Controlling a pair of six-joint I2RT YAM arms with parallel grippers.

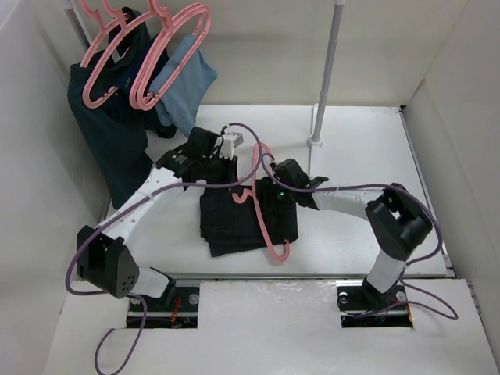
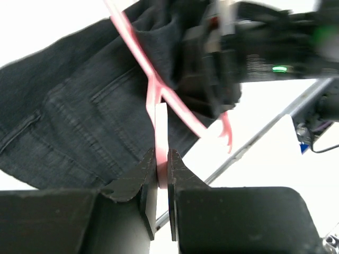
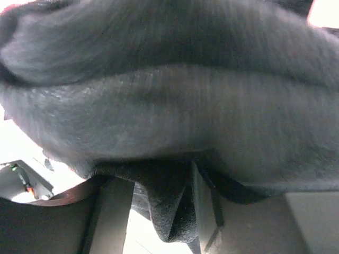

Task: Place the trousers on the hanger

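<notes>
The black trousers [image 1: 234,223] lie folded in the middle of the table. A pink hanger [image 1: 271,230] lies across their right side, its hook end toward the left. My left gripper [image 1: 234,150] is shut on the hanger's neck; in the left wrist view the gripper [image 2: 162,159] pinches the pink stem of the hanger [image 2: 153,79] over the trousers [image 2: 79,116]. My right gripper [image 1: 271,195] is on the trousers' upper right part. In the right wrist view black fabric [image 3: 169,95] fills the frame and the right gripper [image 3: 172,211] is half open at a fold of it.
Spare pink hangers [image 1: 168,55] hang at the back left with a dark teal garment [image 1: 109,133] and a light blue garment [image 1: 187,82]. A white pole [image 1: 326,70] stands at the back centre. White walls enclose the table [image 1: 367,125].
</notes>
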